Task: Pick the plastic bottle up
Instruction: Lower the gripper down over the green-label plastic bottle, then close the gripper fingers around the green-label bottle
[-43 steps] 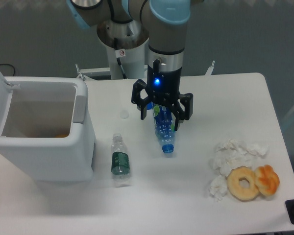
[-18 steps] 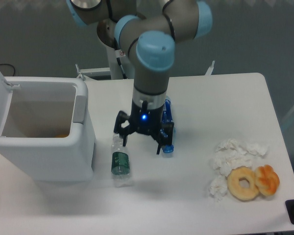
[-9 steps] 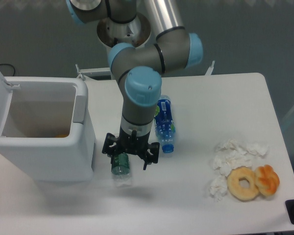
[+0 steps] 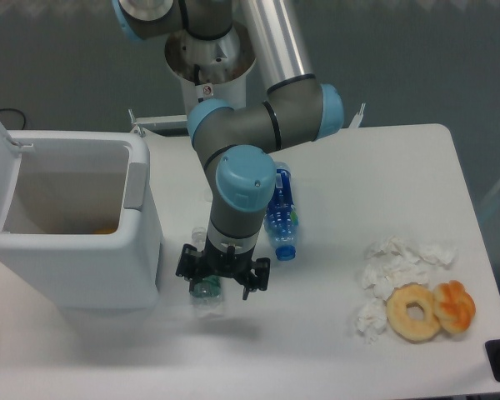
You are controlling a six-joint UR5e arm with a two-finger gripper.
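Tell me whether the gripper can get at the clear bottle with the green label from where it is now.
Probably yes. The gripper hangs directly over the plastic bottle, jaws spread to either side of it, and nothing lies between them. The blue bottle and the white bin lie off to the sides.

hand (image 4: 222, 281) over plastic bottle (image 4: 205, 293), bin (image 4: 71, 229) left

The gripper (image 4: 222, 278) covers most of the plastic bottle (image 4: 205, 294); only its clear neck and cap, green label edge and clear lower end show. Finger-to-bottle contact cannot be determined. The arm hides the upper part of the blue bottle (image 4: 282, 218). The white bin (image 4: 75, 250) is cut off at the left edge, its contents mostly concealed.
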